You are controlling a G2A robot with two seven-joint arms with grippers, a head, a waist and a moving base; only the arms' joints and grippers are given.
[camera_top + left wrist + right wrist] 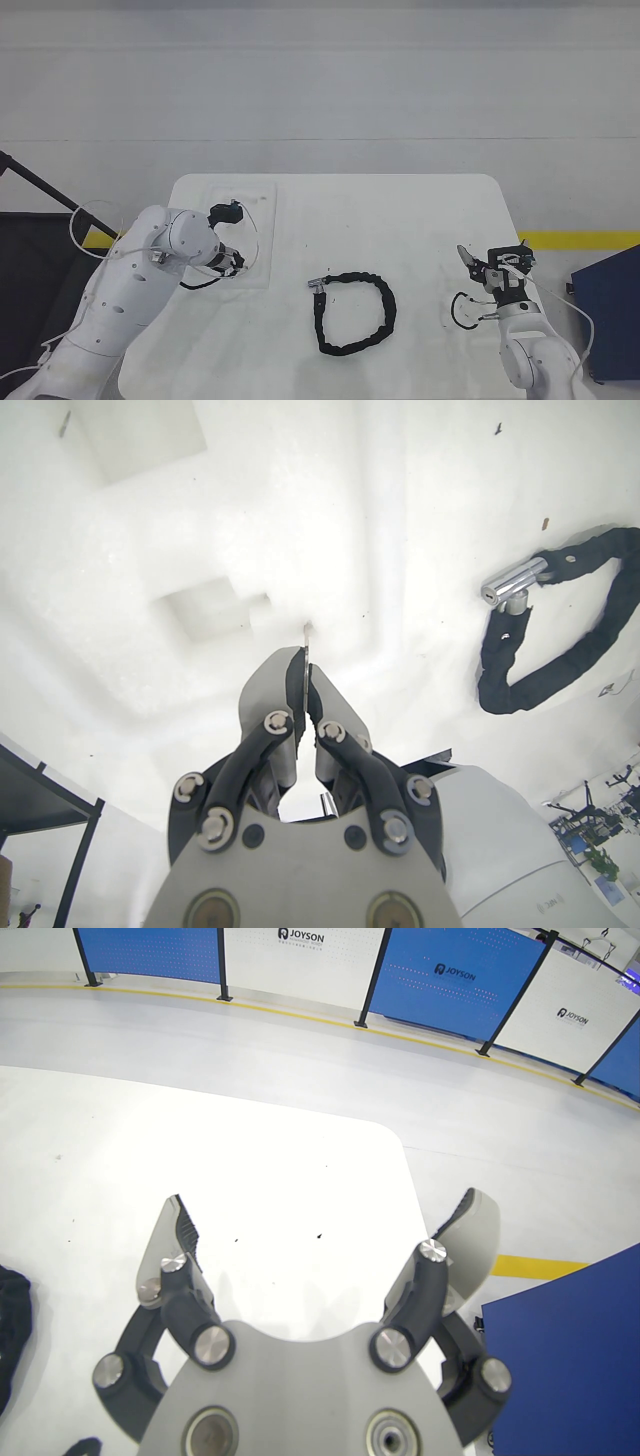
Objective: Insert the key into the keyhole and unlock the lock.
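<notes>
A black fabric-covered chain lock (pixel 355 312) lies in a loop on the white table (pixel 430 230), its chrome cylinder (pixel 317 285) at the loop's left end. In the left wrist view the cylinder (pixel 510 584) shows its keyhole end face, with the chain (pixel 550 650) curving behind. My left gripper (pixel 306 670) is shut on a thin metal key (pixel 305 650), blade tip pointing at the white foam tray (pixel 150 525); it hovers over the tray (pixel 262 200), left of the lock. My right gripper (pixel 325 1223) stands open over the table's right part, holding nothing.
The foam tray has rectangular recesses (pixel 200 615). A black frame (pixel 75 825) stands beside the table's left side. A blue panel (pixel 608 310) sits off the table's right edge. Bare table stretches between lock and right gripper (pixel 497 265).
</notes>
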